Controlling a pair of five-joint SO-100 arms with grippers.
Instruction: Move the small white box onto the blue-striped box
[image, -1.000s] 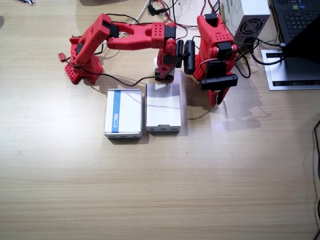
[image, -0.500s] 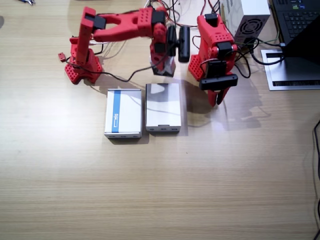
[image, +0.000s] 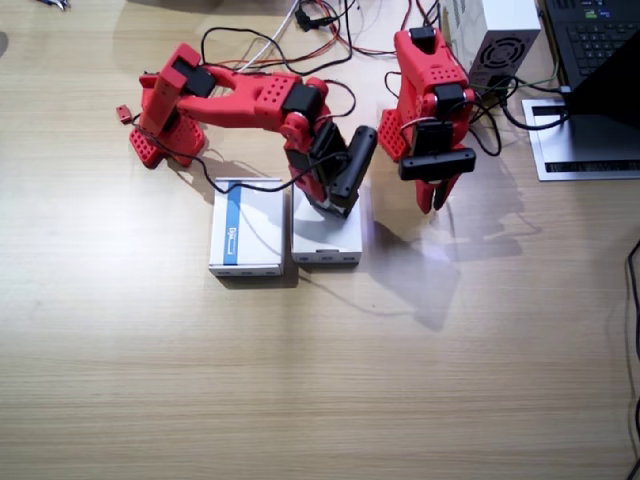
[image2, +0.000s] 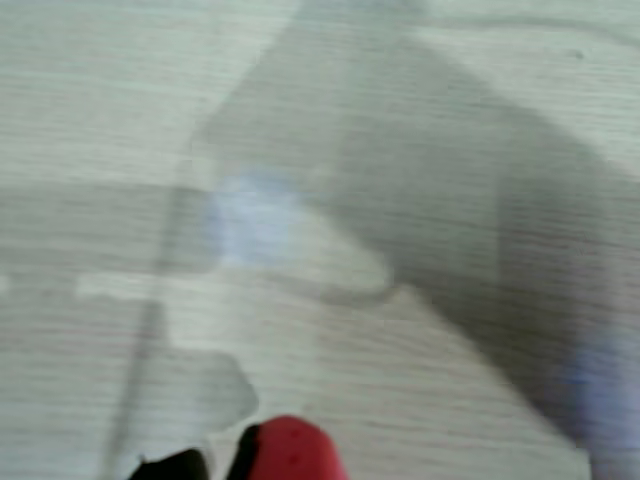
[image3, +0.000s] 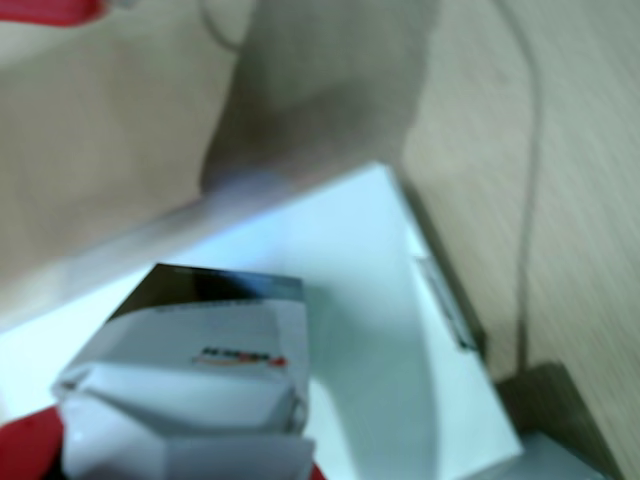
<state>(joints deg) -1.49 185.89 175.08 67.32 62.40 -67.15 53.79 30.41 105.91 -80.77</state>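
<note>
The small white box (image3: 190, 390), with a dark side and a small logo, is held in my right gripper (image: 334, 203), whose red fingers (image3: 25, 445) show at the bottom edge of a wrist view. It hangs just above the plain white flat box (image: 326, 240). The blue-striped box (image: 245, 238) lies flat directly beside that plain box, on the side of the right arm's base, with nothing on it. In the fixed view the wrist mostly hides the small box. My left gripper (image: 434, 198) points down at the table beside the plain box, shut and empty.
Cables trail from both arm bases, one across the blue-striped box's corner. A grey power supply (image: 495, 40), a laptop (image: 595, 40) and a white sheet (image: 580, 140) sit behind the left arm. Bare wooden table (image: 320, 380) stretches in front.
The right arm has lifted the small white box from behind the plain white box, raised it, then swung forward and down over the plain white box. The left arm has not moved.
</note>
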